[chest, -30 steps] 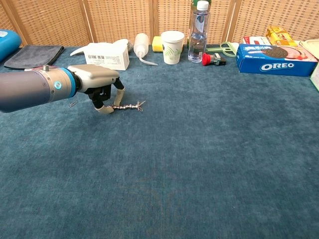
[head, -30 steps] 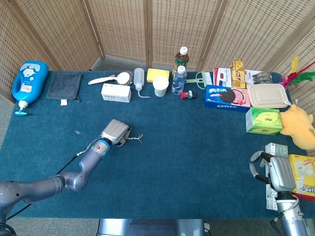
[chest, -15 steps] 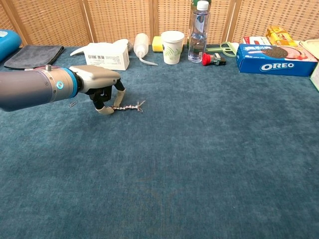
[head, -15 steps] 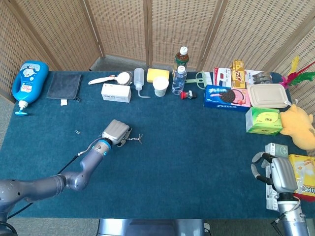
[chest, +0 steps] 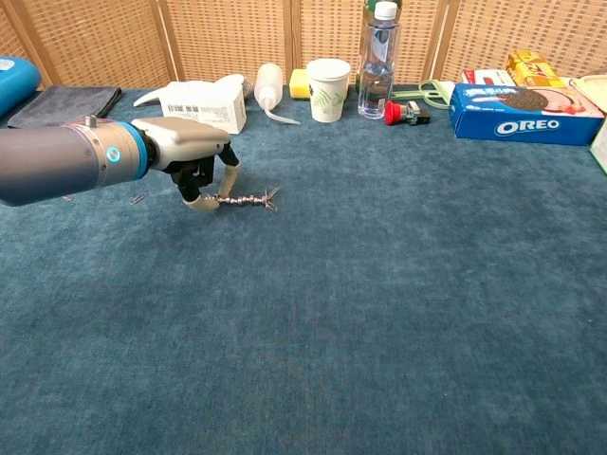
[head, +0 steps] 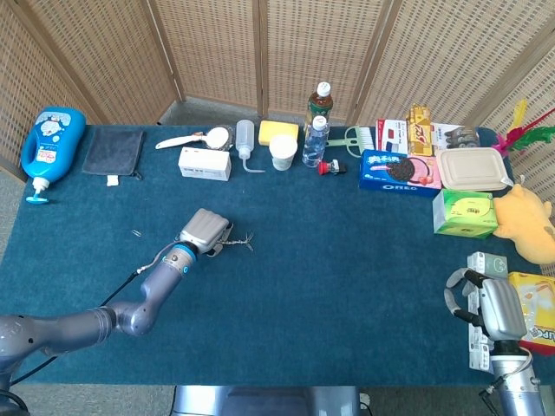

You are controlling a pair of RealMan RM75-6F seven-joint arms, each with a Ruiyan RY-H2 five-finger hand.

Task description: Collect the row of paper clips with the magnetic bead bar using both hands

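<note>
The work surface was a table covered with dark teal cloth (head: 329, 260), backed by woven wicker screen panels (head: 286, 43).

Along the far edge stood several containers. A blue detergent bottle (head: 50, 143) lay at the far left beside a dark folded cloth (head: 114, 152). A white carton (chest: 202, 105) sat near a white squeeze bottle (chest: 268, 87). A paper cup (chest: 328, 89) stood just beside a clear water bottle (chest: 376, 59); the contents of neither could be determined. To the right were an Oreo box (chest: 526, 112), a closed beige lunch container (head: 473, 169) and a green box (head: 466, 212).

The left hand (chest: 194, 161) was positioned left of table centre, fingertips pointing down, pinching one end of the magnetic bead bar (chest: 245, 200). The bar extended horizontally to the right, with paper clips (chest: 270, 197) clinging to its free end, at or just above the cloth. One loose paper clip (chest: 138, 198) lay on the cloth left of the hand.

The right hand (head: 492, 308) rested at the near right edge, holding nothing, fingers loosely curled and apart.
</note>
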